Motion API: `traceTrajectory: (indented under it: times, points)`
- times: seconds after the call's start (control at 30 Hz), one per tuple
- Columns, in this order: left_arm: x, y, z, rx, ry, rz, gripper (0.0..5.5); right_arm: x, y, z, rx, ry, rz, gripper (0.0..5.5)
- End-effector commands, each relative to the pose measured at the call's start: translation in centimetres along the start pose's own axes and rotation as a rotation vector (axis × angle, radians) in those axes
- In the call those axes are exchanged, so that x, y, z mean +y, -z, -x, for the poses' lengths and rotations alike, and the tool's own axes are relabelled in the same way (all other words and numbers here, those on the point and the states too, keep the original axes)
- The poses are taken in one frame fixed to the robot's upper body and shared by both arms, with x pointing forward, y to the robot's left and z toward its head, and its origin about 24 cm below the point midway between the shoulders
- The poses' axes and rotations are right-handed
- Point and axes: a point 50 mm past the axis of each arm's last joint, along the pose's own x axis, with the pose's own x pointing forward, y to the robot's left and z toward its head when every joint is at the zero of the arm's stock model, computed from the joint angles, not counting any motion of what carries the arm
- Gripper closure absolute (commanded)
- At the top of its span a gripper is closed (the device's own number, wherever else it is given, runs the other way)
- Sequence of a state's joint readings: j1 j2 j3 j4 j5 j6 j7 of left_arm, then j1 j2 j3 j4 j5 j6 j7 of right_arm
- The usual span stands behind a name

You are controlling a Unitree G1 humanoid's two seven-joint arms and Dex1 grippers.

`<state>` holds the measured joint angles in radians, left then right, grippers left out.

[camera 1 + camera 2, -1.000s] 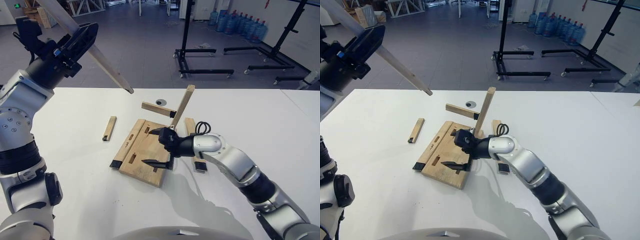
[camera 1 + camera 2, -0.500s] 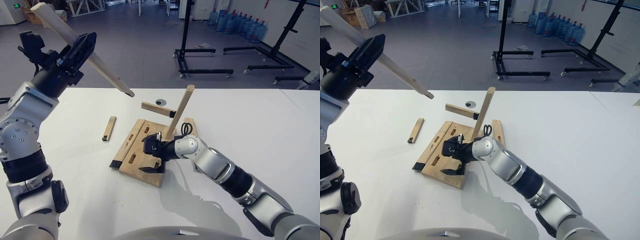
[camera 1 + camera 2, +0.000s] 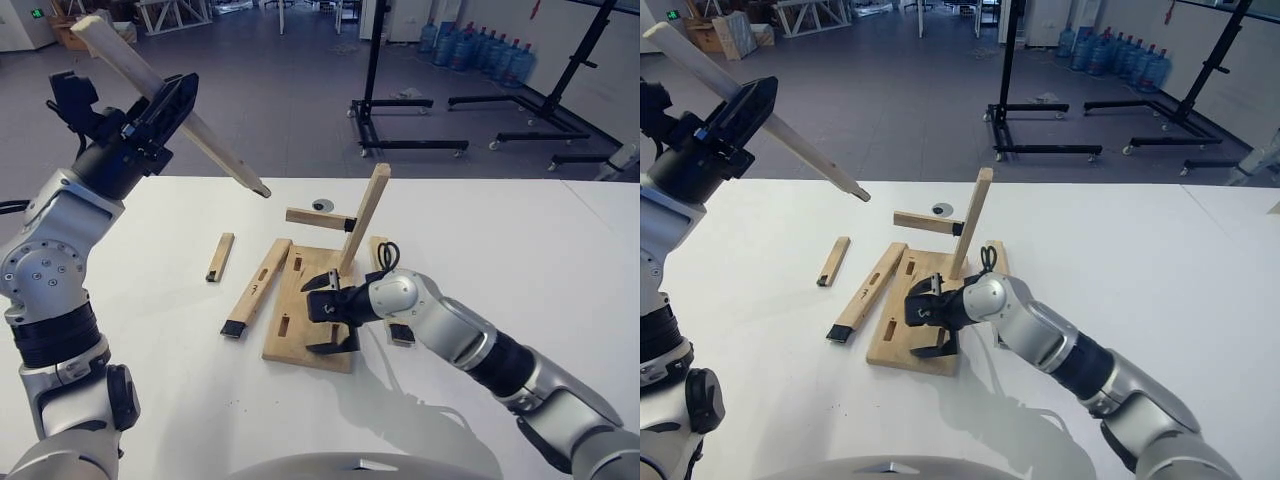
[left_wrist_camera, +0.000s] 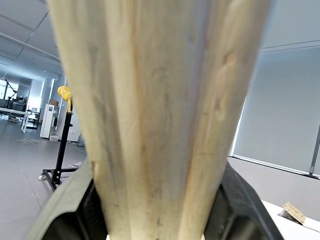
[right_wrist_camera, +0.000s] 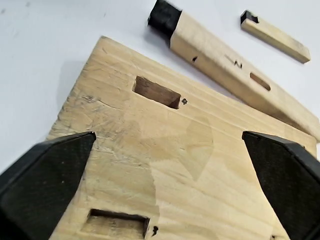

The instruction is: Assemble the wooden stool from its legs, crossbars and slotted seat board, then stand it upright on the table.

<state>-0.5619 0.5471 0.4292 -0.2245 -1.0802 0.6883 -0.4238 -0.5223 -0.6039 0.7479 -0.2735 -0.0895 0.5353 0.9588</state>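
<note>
Seat board [image 3: 300, 345] flat on the worktop [image 3: 520, 230], my right fingers [image 5: 45, 170] spread open over its five o'clock side; left fingers [image 3: 165, 95] clamp a leg [image 3: 215, 155] aloft at ten o'clock. Nudging could topple the standing leg [image 3: 365, 215].

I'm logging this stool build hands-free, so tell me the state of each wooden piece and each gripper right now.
Seat board: flat, slots up.
Standing leg: in the board, leaning.
Crossbar: joined to the standing leg.
Held leg: raised in the air.
Left gripper: shut on held leg.
Right gripper: open over the seat board.
Loose leg: flat beside the board.
Short bar: flat, lying apart.
</note>
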Motion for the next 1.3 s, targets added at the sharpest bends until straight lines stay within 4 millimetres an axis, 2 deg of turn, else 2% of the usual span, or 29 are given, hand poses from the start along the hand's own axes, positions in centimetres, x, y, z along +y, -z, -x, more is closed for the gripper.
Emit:
traceTrajectory:
  times: [0.03, 0.2, 0.47, 0.6, 0.73, 0.8, 0.87, 0.93, 1.03, 1.17, 1.3]
  points:
    - [0.2, 0.1, 0.2, 0.004, -0.017, -0.010, 3.48, 2.5, 5.1, 1.7, 0.204, -0.130, -0.056, 0.10]
    - [0.1, 1.2, 0.2, 0.084, -0.026, 0.026, 3.48, 1.5, 6.3, 4.5, 0.250, -0.147, 0.020, 0.10]
    - [-0.2, 2.9, -0.8, 0.177, 0.002, 0.048, 3.48, -0.8, 6.2, 6.4, 0.259, -0.057, 0.103, 0.10]
    - [-0.3, 3.7, -1.0, 0.154, 0.024, 0.017, 3.48, -1.5, 5.2, 7.1, 0.230, -0.017, 0.116, 0.10]
    - [-0.5, 4.9, -0.8, 0.216, 0.062, 0.007, 3.48, -1.9, 4.0, 8.4, 0.222, 0.021, 0.138, 0.10]
    - [-0.3, 5.0, -1.0, 0.225, 0.079, 0.045, 3.48, -2.1, 2.9, 9.1, 0.187, 0.042, 0.135, 0.10]
    - [0.0, 5.2, -0.9, 0.227, 0.100, 0.091, 3.48, -2.9, 1.3, 10.5, 0.112, 0.121, 0.115, 0.10]
    - [0.4, 5.9, -0.8, 0.227, 0.129, 0.126, 3.48, -4.2, 0.1, 12.3, 0.016, 0.239, 0.062, 0.10]
    - [0.5, 7.3, -1.2, 0.209, 0.186, 0.194, 3.48, -5.4, 0.4, 13.6, -0.094, 0.402, -0.068, 0.10]
    - [1.3, 10.4, -1.8, 0.218, 0.220, 0.274, 3.48, -5.3, 0.7, 13.5, -0.243, 0.503, -0.209, 0.10]
    - [2.7, 13.6, -0.8, 0.288, 0.192, 0.264, 3.48, -4.7, 0.3, 13.0, -0.305, 0.480, -0.254, 0.10]
